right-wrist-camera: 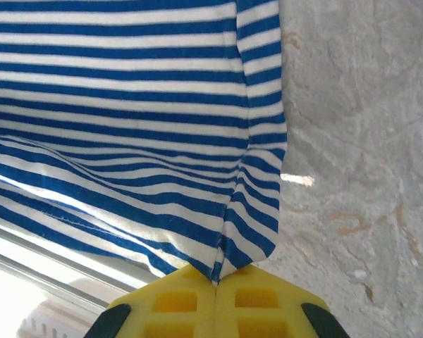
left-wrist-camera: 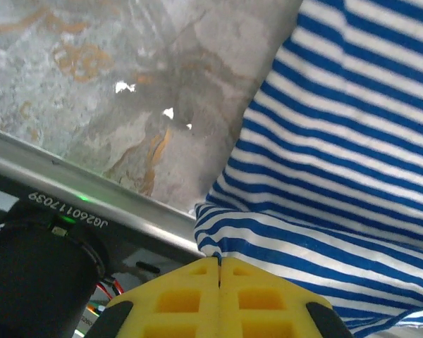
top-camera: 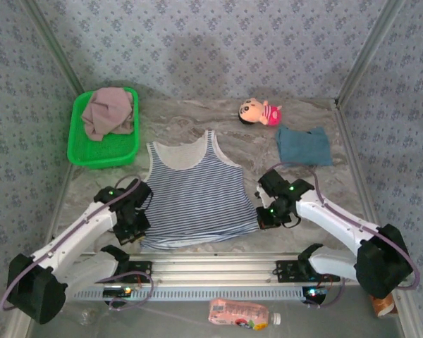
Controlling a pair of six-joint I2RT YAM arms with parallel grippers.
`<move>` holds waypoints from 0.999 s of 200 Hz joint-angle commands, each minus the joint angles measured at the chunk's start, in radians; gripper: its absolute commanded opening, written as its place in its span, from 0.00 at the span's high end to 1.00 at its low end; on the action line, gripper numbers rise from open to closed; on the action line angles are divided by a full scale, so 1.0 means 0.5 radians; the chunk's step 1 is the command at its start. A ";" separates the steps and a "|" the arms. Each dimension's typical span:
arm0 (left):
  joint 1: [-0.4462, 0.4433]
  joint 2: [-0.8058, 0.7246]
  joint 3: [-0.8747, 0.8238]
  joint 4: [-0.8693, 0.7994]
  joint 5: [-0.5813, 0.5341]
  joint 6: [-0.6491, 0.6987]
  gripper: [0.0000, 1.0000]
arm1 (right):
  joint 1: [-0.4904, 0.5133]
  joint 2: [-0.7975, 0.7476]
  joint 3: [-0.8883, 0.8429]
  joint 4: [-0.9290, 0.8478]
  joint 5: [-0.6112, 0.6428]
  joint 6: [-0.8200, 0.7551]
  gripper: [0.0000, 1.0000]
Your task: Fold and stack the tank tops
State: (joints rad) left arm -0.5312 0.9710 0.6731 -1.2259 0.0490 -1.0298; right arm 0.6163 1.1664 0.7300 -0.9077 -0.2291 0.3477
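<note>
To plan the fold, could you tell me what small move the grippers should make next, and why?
Probably draw both hem corners slightly toward the near table edge, lower them and let go, so the hem lies straight. The left gripper and right gripper are each shut on a bottom corner of the striped top, which lies flat and unfolded.

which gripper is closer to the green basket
Left. The left gripper pinches the striped top at a near corner, close to the green basket; the right gripper holds the opposite corner, farther away.
</note>
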 commanded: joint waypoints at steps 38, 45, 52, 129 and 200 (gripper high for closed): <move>-0.188 -0.021 -0.097 -0.178 0.098 -0.264 0.95 | 0.271 0.203 0.100 -0.305 0.290 0.200 0.98; -0.204 -0.041 -0.103 -0.205 0.104 -0.282 0.95 | 0.282 0.213 0.103 -0.321 0.320 0.218 0.98; -0.216 -0.058 -0.103 -0.257 0.097 -0.297 0.95 | 0.294 0.220 0.109 -0.336 0.351 0.239 0.98; -0.321 -0.071 -0.201 -0.166 0.227 -0.359 0.91 | 0.327 0.289 0.154 -0.447 0.379 0.279 0.95; -0.439 -0.073 -0.118 -0.298 0.288 -0.369 0.67 | 0.428 0.289 0.171 -0.549 0.393 0.323 0.80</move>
State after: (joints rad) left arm -0.7414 0.9569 0.5941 -1.2263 0.1516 -1.1870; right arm 0.8234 1.3186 0.7891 -1.1194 -0.0547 0.4938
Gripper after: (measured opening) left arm 0.318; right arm 0.189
